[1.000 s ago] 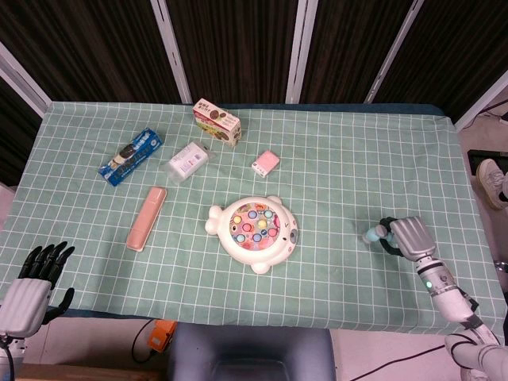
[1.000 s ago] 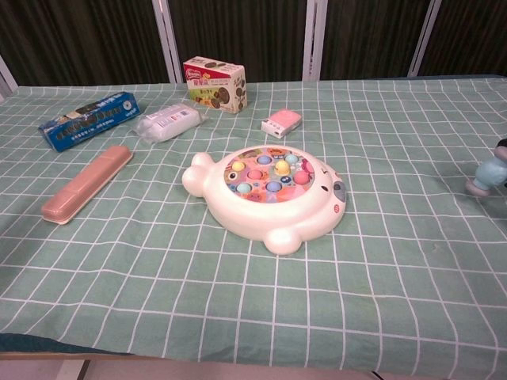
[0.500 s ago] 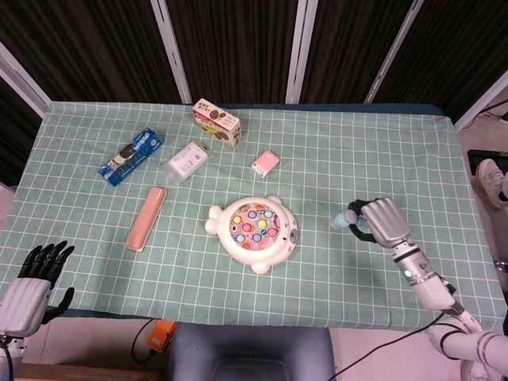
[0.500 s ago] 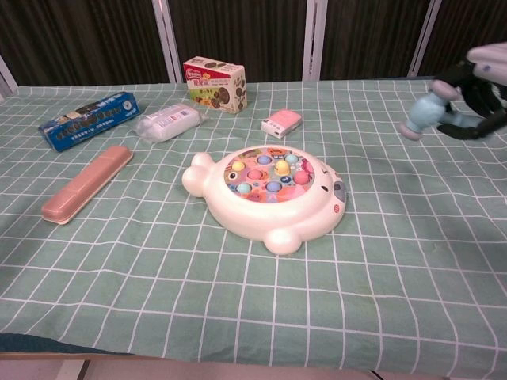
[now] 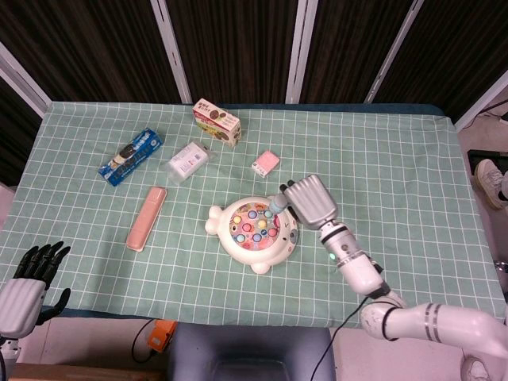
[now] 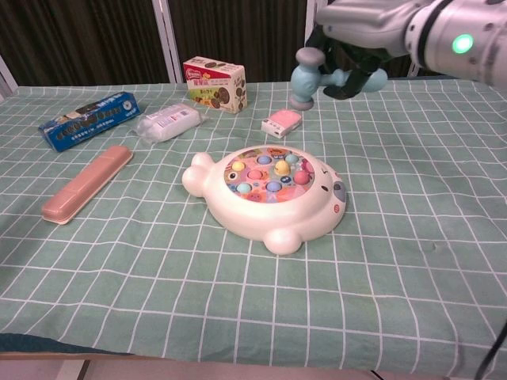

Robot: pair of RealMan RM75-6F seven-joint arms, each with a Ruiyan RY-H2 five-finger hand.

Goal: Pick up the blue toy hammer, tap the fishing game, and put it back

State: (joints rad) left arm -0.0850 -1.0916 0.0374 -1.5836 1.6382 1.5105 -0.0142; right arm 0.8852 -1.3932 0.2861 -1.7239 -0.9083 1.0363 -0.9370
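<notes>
The white fishing game (image 5: 254, 232) (image 6: 265, 198), with coloured knobs in its round top, sits mid-table. My right hand (image 5: 311, 202) (image 6: 372, 32) grips the blue toy hammer (image 6: 310, 77) by its handle and holds it in the air above the game's right side. The hammer head (image 5: 277, 209) points down and clearly hangs above the game in the chest view. My left hand (image 5: 30, 279) hangs off the table's near left corner, fingers apart, holding nothing.
A pink case (image 5: 147, 218), a blue snack pack (image 5: 130, 156), a white packet (image 5: 189, 162), a cookie box (image 5: 217, 122) and a small pink item (image 5: 266, 163) lie on the green checked cloth, left and behind the game.
My right hand carried the hammer from the table's right side up and leftward to above the fishing game. The left hand stayed put.
</notes>
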